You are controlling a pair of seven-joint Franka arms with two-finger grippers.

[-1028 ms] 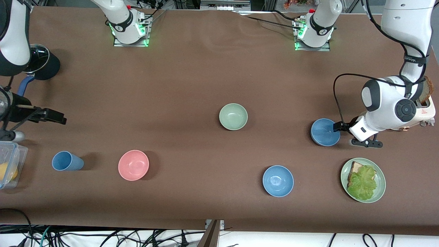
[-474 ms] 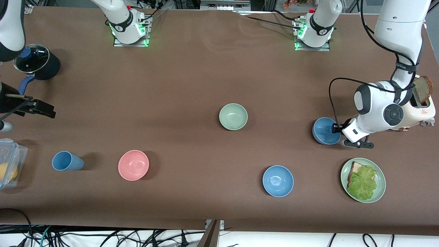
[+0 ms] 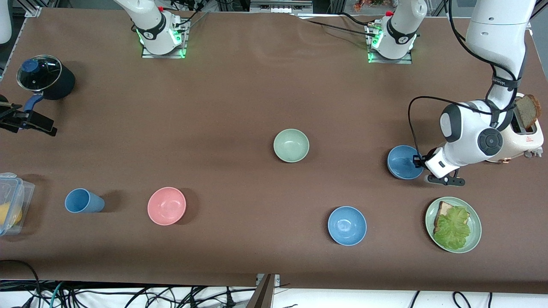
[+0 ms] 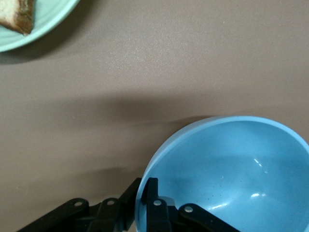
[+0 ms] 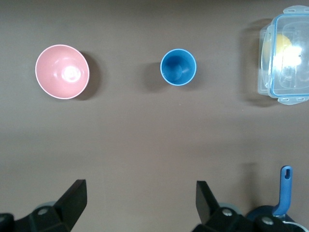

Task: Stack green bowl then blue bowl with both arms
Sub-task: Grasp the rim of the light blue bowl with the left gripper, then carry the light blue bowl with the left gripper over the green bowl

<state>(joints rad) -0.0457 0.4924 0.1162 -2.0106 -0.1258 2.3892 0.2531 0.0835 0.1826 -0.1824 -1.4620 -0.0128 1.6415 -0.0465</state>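
The left arm's black two-finger gripper [image 3: 418,161] sits at the rim of a small sky-blue bowl [image 3: 402,162], well apart from the pale mint-green bowl [image 3: 291,145].

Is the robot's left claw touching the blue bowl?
Touching. In the left wrist view the left gripper has one finger inside the blue bowl and one outside, pinching its rim.

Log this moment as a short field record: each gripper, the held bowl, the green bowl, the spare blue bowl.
left gripper: shut on the blue bowl's rim, one finger inside, one outside
blue bowl: beside the toaster, in the left gripper
right gripper: open, by the pot, waiting
green bowl: mid-table, alone, empty
second blue bowl: nearer the front camera, untouched
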